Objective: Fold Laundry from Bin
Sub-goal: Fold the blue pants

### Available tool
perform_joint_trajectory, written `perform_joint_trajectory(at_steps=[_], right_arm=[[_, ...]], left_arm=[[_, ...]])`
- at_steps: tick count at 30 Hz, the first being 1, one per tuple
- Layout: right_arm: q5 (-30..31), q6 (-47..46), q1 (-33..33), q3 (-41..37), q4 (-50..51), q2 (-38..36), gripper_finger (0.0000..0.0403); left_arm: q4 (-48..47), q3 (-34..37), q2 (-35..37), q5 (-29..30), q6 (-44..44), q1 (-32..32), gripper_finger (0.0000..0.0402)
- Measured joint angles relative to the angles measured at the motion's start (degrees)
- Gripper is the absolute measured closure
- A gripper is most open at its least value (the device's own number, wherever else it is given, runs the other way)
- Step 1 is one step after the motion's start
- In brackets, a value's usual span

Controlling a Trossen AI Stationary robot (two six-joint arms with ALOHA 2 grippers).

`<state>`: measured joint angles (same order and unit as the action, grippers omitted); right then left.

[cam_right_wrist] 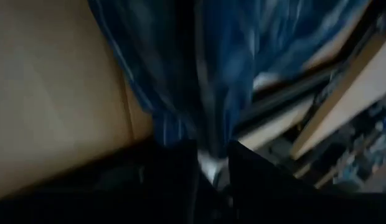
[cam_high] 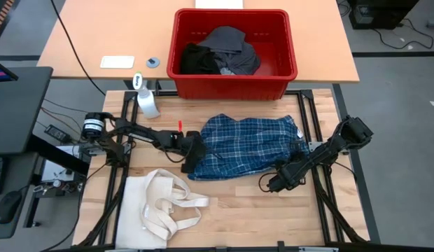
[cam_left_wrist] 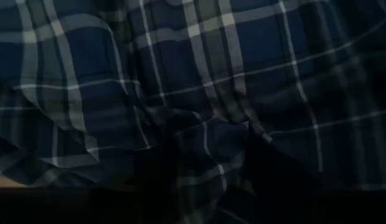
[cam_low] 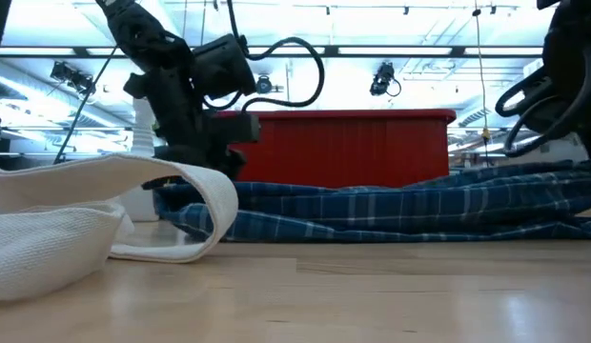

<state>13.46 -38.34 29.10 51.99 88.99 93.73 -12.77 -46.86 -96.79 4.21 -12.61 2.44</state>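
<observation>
Left claw (cam_high: 192, 155) apparently gripping plaid shirt (cam_high: 248, 143) edge.

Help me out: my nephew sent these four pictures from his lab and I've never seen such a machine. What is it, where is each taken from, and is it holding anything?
It's a robot with two dark arms at a wooden table. One picture looks straight down, one sits at table height, and two come from cameras on the wrists. A blue plaid shirt lies spread out; the left gripper sits at one edge, the right gripper at the opposite corner, cloth between its fingers. Behind is a red bin with more laundry. A cream tote bag and a spray bottle lie nearby.
</observation>
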Motion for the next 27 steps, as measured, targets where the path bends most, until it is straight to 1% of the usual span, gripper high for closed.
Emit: perform_joint_trajectory(at_steps=[3, 6, 9, 11, 14, 17, 21, 23, 25, 27], right_arm=[[-3.36, -1.5, 0.0, 0.13, 0.83, -0.12, 0.0277], [-6.64, -1.28, 0.0, 0.87, 1.12, -0.5, 0.0264], [-7.38, -2.07, 0.17, 2.65, 1.05, -0.54, 0.0262], [-6.5, -2.05, 0.17, 4.4, 1.0, -0.61, 0.0263], [-1.04, -2.04, 0.19, 6.94, 1.02, -0.61, 0.0263], [7.75, -2.09, 0.2, 8.46, 0.9, -0.62, 0.0263], [23.09, -4.54, 0.11, 8.11, -1.02, -0.63, 0.0263], [28.95, -6.06, -0.84, 7.04, -2.9, -0.63, 0.0263], [31.5, -7.17, -2.9, 5.77, -4.25, -0.63, 0.0266], [32.26, -8.38, -5.41, 3.98, -5.72, -0.63, 0.027]], left_arm=[[-1.35, -0.05, -0.25, 0.57, 0.21, 0.0, 0.0192], [-5.13, 0.14, 2.09, 2.38, 0.53, -0.04, 0.0192], [-11.26, 0.51, 5.37, 4.42, 0.47, -0.02, 0.0192], [-15.55, 0.62, 7.89, 5.84, 0.45, 0.0, 0.0192], [-21.98, 0.6, 12.22, 8.26, 1.32, 0.0, 0.0192], [-25.95, 0.6, 16.63, 8.67, 2.88, 0.0, 0.0192], [-26.03, 0.58, 22.88, 8.63, 4.23, -0.56, 0.0192], [-23.95, 0.52, 25.0, 8.62, 4.4, -0.84, 0.0192], [-21.44, 0.47, 26.2, 8.61, 4.55, -0.83, 0.0192], [-18.63, 0.47, 26.33, 8.61, 5.02, -0.81, 0.0192]])
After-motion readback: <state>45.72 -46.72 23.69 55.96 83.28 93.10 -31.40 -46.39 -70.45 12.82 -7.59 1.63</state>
